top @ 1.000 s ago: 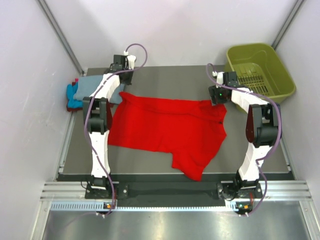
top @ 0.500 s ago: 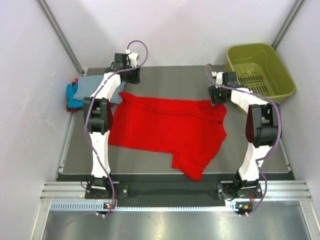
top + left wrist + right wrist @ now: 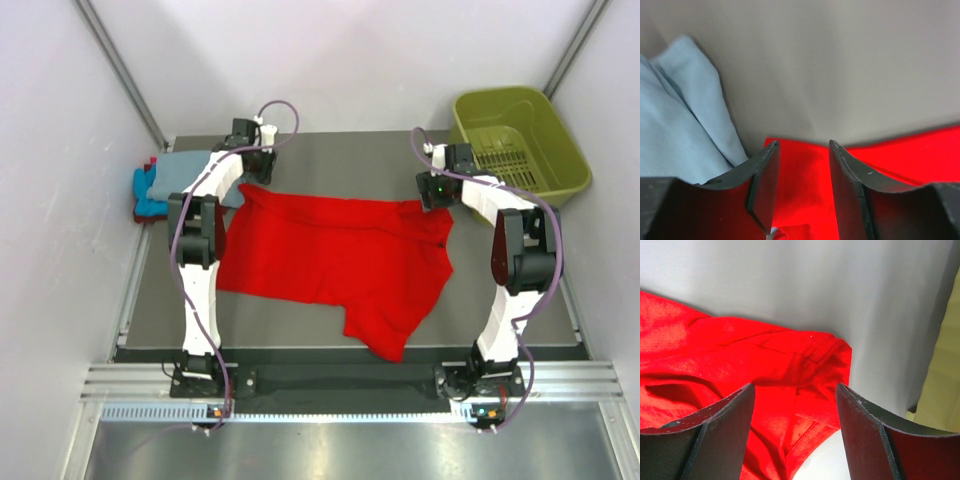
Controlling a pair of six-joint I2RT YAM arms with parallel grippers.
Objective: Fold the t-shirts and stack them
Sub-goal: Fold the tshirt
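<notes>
On the tabletop (image 3: 340,165), centre: red t-shirt (image 3: 340,265), spread out, unfolded. Left tool (image 3: 802,145): jaws parted over the far-left corner, gripping nothing. Right tool (image 3: 795,386): jaws wide above the far-right corner, empty. Advice: pinch both corners together, lift evenly, avoid the neighbouring grey-blue t-shirt (image 3: 185,172).

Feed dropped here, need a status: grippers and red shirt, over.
Left gripper open over far-left corner of red t-shirt. Right gripper open over its far-right corner. Shirt spread out, unfolded. Grey-blue t-shirt lies close beside left gripper.
</notes>
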